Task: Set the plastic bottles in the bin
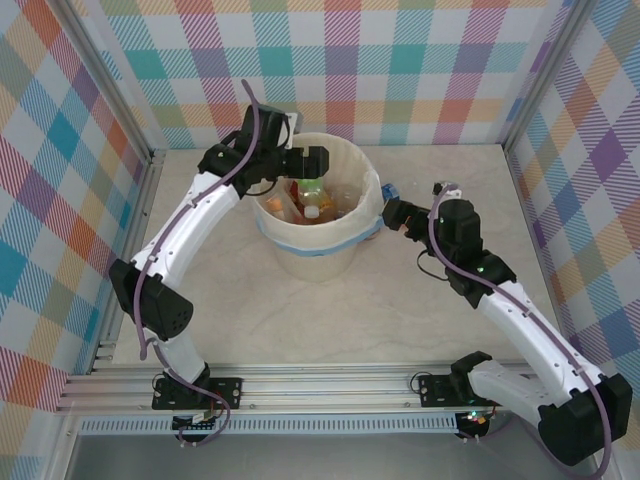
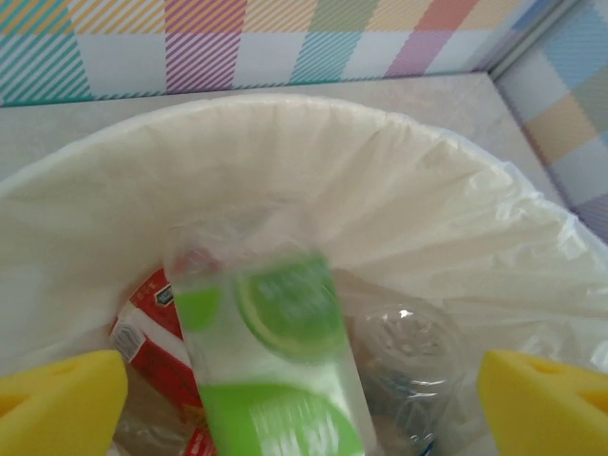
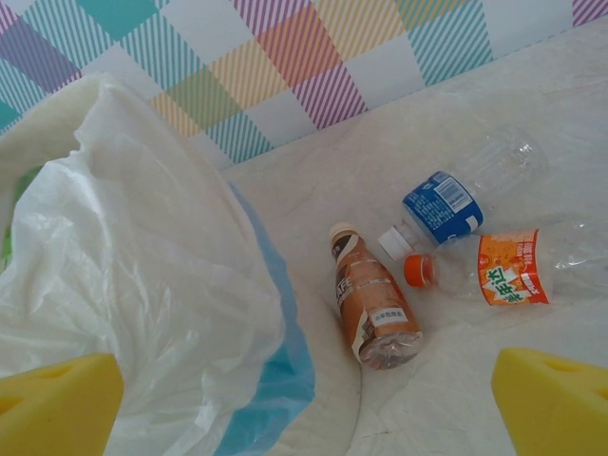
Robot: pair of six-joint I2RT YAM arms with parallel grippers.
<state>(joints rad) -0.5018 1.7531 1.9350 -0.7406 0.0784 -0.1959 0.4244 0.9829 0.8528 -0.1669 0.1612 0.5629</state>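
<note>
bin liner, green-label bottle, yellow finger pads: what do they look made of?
Bin liner: thin, milky plastic film; it creases and drapes over the rim. Green-label bottle: clear glossy plastic, blurred here. Yellow finger pads: matte, probably foam or soft rubber; cannot tell which.

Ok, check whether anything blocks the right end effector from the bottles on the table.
Nothing visible does. The brown bottle, blue bottle and orange bottle lie on bare table before the open right end effector; the bin stands aside.
</note>
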